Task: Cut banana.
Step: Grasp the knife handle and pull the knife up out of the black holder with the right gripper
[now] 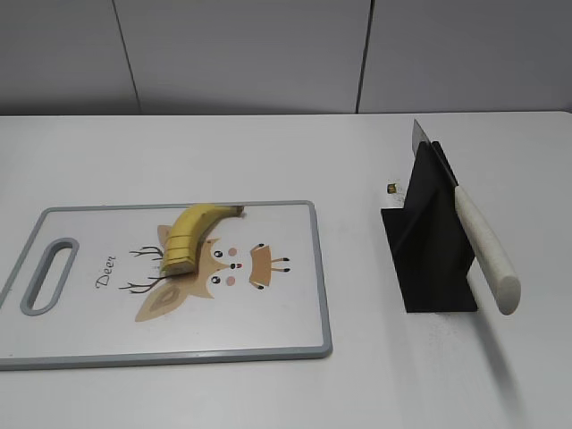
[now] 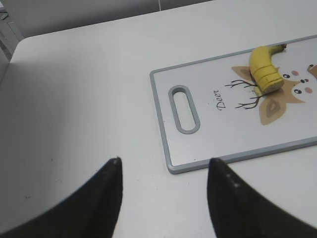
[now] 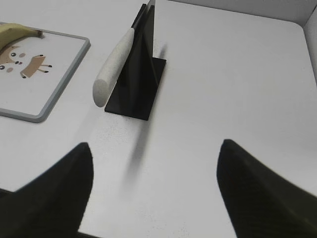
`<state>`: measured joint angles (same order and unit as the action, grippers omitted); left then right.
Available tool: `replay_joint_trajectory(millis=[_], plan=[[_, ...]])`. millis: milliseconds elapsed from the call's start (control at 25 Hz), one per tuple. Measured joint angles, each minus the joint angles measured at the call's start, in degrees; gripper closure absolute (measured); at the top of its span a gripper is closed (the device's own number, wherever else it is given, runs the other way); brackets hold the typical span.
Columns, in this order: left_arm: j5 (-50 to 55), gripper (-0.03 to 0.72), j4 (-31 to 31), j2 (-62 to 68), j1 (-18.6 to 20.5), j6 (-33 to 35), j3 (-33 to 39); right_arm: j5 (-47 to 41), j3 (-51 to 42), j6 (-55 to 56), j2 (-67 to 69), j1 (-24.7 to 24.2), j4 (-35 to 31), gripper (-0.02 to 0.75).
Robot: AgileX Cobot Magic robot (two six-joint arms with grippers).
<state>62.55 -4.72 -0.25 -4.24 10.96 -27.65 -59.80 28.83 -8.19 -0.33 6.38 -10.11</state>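
Note:
The banana (image 1: 195,234) is short, curved and yellow with a dark stem tip. It lies on a white cutting board (image 1: 277,322) with a grey rim and a deer drawing. Its thick end is cut into several slices that still lie together. It also shows in the left wrist view (image 2: 263,67) and partly in the right wrist view (image 3: 15,32). A knife (image 1: 483,246) with a white handle rests in a black stand (image 1: 429,259), handle toward the front. My left gripper (image 2: 164,163) is open and empty above the table, near the board's handle end. My right gripper (image 3: 156,148) is open and empty, in front of the stand.
The board has a slot handle (image 1: 49,274) at its left end. A small dark object (image 1: 391,188) lies on the white table behind the stand. A grey wall runs along the back. The table's right edge (image 3: 308,44) shows in the right wrist view.

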Motion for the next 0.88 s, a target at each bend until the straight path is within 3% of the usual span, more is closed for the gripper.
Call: replay_joint_trajectory(millis=[880], plan=[[0.0, 0.153, 0.0, 0.0, 0.0, 0.0, 0.0, 0.0, 0.0, 0.0, 0.0, 0.0, 0.0, 0.149]])
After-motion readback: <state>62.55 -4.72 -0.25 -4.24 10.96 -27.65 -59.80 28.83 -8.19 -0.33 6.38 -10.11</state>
